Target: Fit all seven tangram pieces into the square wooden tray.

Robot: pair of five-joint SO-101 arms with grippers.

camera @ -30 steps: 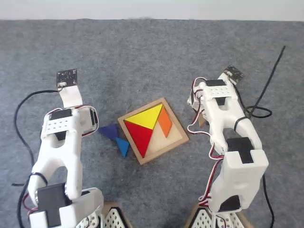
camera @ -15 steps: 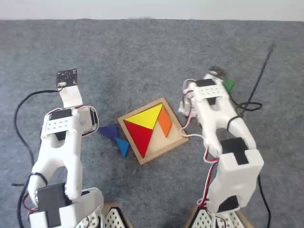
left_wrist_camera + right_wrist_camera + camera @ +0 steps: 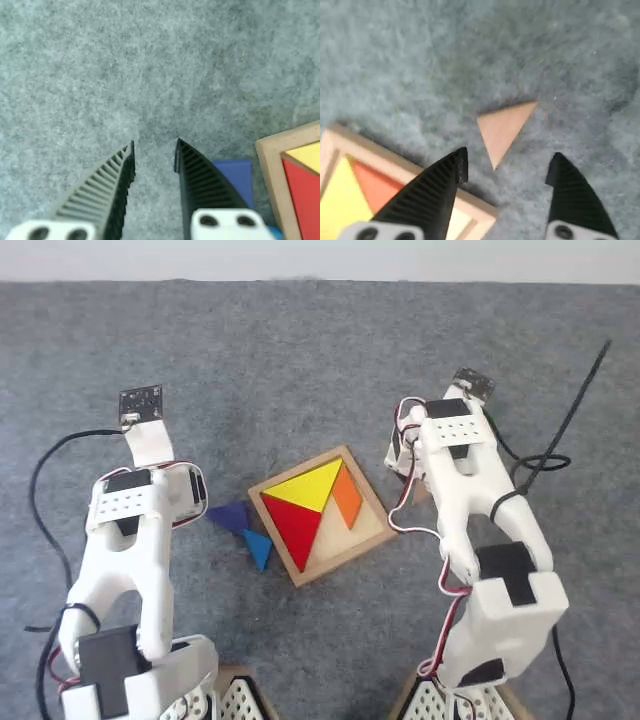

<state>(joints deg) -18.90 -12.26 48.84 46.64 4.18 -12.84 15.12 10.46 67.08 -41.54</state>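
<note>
Two end effectors low over gray felt desk point(image 3: 300, 360), both spread, nothing pinched.

Left end effector point(image 3: 154, 145): fingers apart with bare felt in the gap, tips close to the surface. Dark blue piece point(image 3: 237, 172) just beside its dark-fingered side, partly tucked under that finger in the left wrist view. Lying flat, not between the fingers. Same piece from above point(image 3: 230, 515), close to the left arm's wrist. Light blue triangle point(image 3: 258, 546) a bit farther out from that end effector, corner to corner with the dark blue piece and just beside the tray's outer wall.

Square wooden tray point(image 3: 368, 530) between the two end effectors, turned like a diamond, flat on the felt. Rim corner near the left end effector, past the dark blue piece point(image 3: 272, 170). Three pieces seated inside: yellow triangle point(image 3: 308, 490), red triangle point(image 3: 293, 525), orange piece point(image 3: 347, 500). Bare wood on the part nearest the right end effector.

Right end effector point(image 3: 509, 157): fingers wide apart. Tan triangle point(image 3: 504, 127) on the felt just ahead of the fingertips, lined up with the gap, one point aimed back toward it. No contact with either finger. Tray corner just beside one fingertip, tan triangle outside the tray, near its rim but apart.
</note>
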